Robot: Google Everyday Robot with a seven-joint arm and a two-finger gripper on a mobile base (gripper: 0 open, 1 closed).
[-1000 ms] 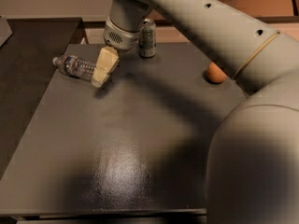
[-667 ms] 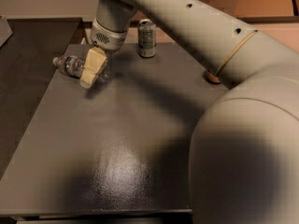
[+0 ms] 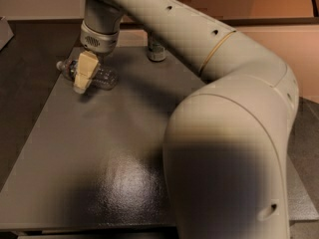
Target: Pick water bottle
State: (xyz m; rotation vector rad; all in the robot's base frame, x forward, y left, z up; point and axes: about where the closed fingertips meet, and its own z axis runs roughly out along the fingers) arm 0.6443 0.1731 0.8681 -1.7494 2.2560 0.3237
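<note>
The water bottle point(image 3: 105, 76) lies on its side at the far left of the dark grey table point(image 3: 99, 148), its cap end pointing left. It is clear and ribbed. My gripper point(image 3: 81, 78) hangs from the wrist directly over the bottle's middle and covers that part of it. The gripper's tan tip hangs a little above table level in front of the bottle. I cannot tell whether it touches the bottle.
A metal drink can point(image 3: 156, 52) stands at the back of the table, partly hidden behind my arm. My large pale arm point(image 3: 224, 133) fills the right half of the view. A darker surface point(image 3: 20, 93) lies to the left of the table.
My gripper has moved left and a little down, from beside the bottle's right end to over the bottle. The arm now covers the orange object at the right.
</note>
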